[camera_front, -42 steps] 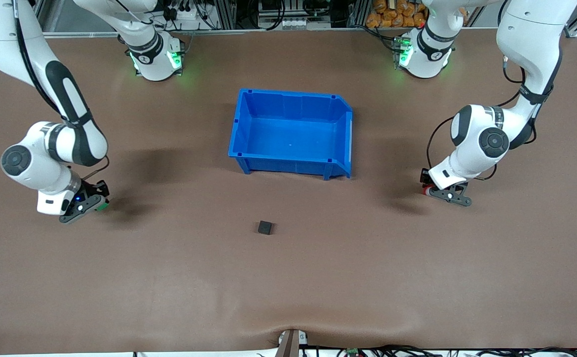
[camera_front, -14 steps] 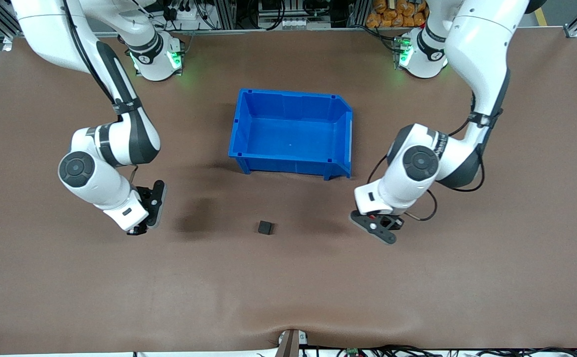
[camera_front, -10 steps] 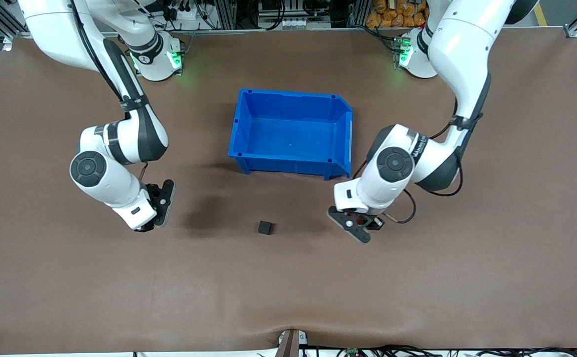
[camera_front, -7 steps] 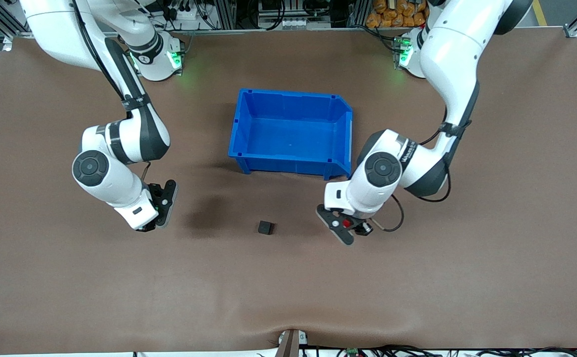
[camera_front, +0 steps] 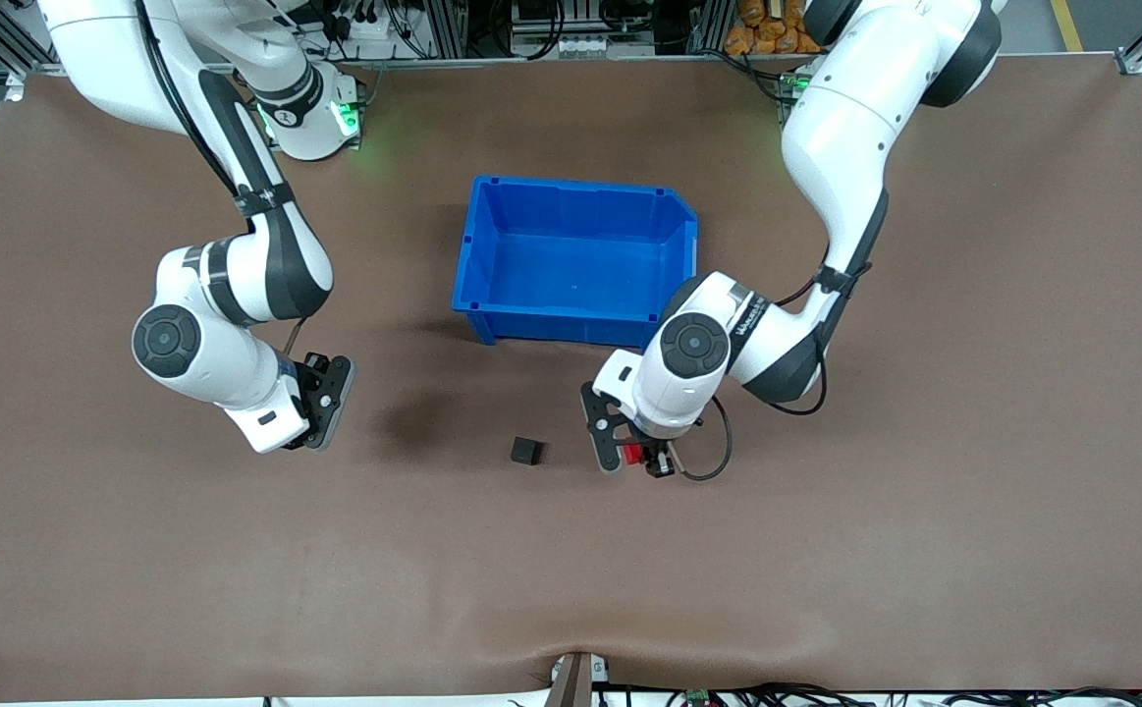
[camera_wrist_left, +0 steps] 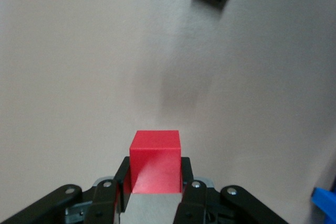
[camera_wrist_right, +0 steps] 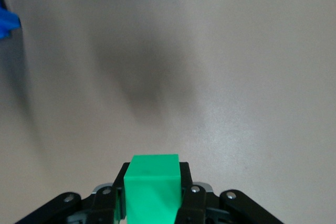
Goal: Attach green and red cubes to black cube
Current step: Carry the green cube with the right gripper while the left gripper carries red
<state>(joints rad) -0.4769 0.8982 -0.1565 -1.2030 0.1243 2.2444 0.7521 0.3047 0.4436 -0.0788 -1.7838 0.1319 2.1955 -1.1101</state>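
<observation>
— Brown table [camera_front: 826,550], blue bin [camera_front: 477,285]; where's the black cube [camera_front: 525,451]?
— Nearer the camera than the bin. The left gripper [camera_front: 632,454] beside it clamps the red cube [camera_wrist_left: 155,160].
— And the right gripper [camera_wrist_right: 152,192]?
— Clenched on the green cube [camera_wrist_right: 153,190], seemingly above the tabletop.

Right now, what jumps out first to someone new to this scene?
The blue bin sits mid-table, with the black cube alone on the mat nearer the front camera. The left gripper holds the red cube just beside the black cube; the right gripper holds the green cube toward the right arm's end.
</observation>
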